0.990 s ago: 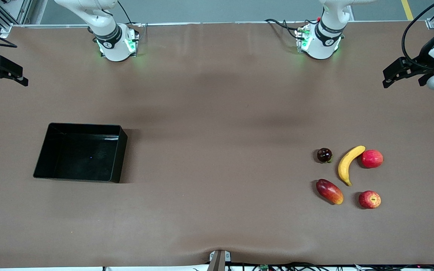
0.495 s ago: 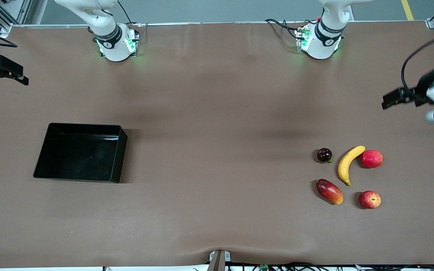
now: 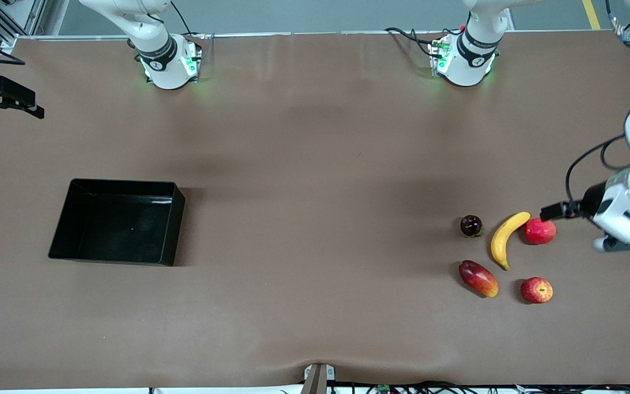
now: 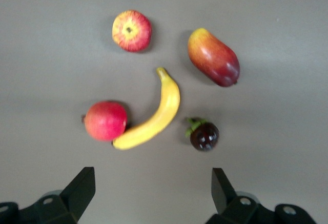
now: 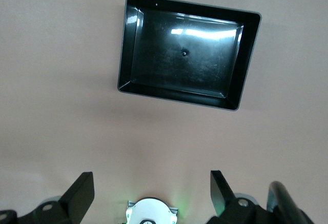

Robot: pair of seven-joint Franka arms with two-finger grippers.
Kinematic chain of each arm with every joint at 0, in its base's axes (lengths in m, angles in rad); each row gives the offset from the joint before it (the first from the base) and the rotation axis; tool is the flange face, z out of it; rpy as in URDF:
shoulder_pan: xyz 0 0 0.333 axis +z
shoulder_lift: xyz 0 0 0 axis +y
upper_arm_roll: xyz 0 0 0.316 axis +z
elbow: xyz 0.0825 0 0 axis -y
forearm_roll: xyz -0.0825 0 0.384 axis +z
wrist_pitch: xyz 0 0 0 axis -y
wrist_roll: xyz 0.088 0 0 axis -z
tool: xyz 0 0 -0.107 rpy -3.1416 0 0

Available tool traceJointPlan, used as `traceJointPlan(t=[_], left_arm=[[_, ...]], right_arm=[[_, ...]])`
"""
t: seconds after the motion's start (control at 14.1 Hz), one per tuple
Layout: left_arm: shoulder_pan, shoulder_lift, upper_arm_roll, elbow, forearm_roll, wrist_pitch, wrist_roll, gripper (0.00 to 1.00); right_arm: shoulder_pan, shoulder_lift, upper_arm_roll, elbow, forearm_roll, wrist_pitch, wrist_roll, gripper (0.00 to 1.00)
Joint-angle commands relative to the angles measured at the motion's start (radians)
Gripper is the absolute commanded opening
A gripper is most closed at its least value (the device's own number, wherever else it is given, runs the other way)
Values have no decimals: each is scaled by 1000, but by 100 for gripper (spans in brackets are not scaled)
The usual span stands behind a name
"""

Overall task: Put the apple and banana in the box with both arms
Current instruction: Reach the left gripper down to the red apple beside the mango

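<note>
Left gripper (image 4: 152, 196) hangs over the table at the left arm's end, above the fruit cluster, fingers spread wide, holding nothing. Right gripper (image 5: 148, 196) waits up at the right arm's end, fingers also wide apart, empty. Banana (image 3: 505, 239) lies between mangosteen (image 3: 471, 225) and a smooth red fruit (image 3: 540, 231), touching the latter. Apple (image 3: 536, 290) sits nearer the front camera, beside the mango (image 3: 478, 278). Box (image 3: 69, 221) sits empty, well apart, toward the right arm's end.
</note>
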Motion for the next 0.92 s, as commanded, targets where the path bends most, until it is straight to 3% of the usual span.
traceJointPlan(t=[0.0,0.28,0.57,0.85], left_arm=[[35,142,-3,96,15,66,61,100],[55,241,-1,102,17,230,144,100],[44,339,26,103,81,428,174,100],[40,420,26,160,100,478,174,100]], right_arm=[[-33,-2,6,13,33,-20,-4,100],[-44,9,6,20,37,-5,-12,100],[-105,121,3,105,51,1,-19,100],[-146,253,-1,110,33,75,-19,100]])
